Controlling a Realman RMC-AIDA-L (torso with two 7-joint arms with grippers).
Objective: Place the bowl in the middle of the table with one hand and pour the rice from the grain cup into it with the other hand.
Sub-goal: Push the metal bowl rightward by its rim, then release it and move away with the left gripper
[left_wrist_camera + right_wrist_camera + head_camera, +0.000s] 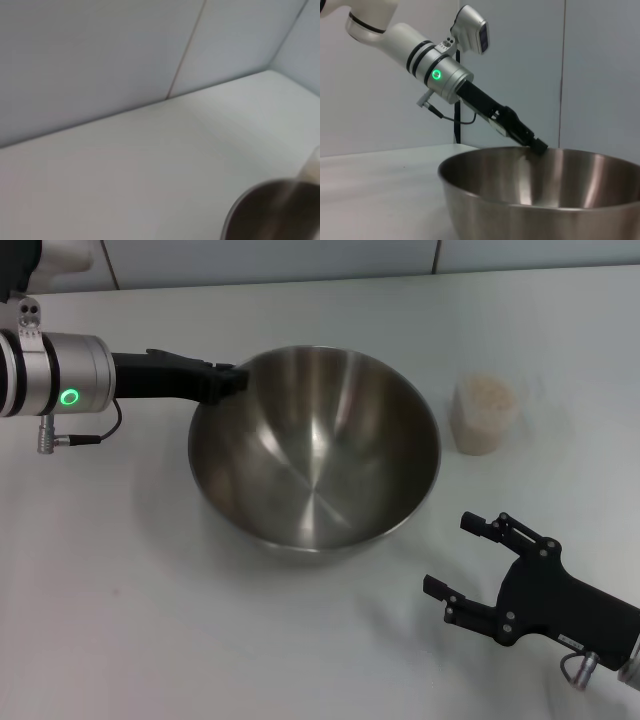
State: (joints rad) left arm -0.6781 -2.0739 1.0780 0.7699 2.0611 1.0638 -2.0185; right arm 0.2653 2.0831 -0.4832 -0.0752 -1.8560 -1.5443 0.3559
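While the left tool [232,380] pinches the bowl's [315,455] rim, the right tool [470,560] hovers wide beside it, near the grain cup [484,414].

Plain white surface [150,620] under soft even light, backed by pale grey-blue wall panels [90,55] split by thin vertical seams [186,50], meeting the surface along a straight back edge and turning a corner at one side.
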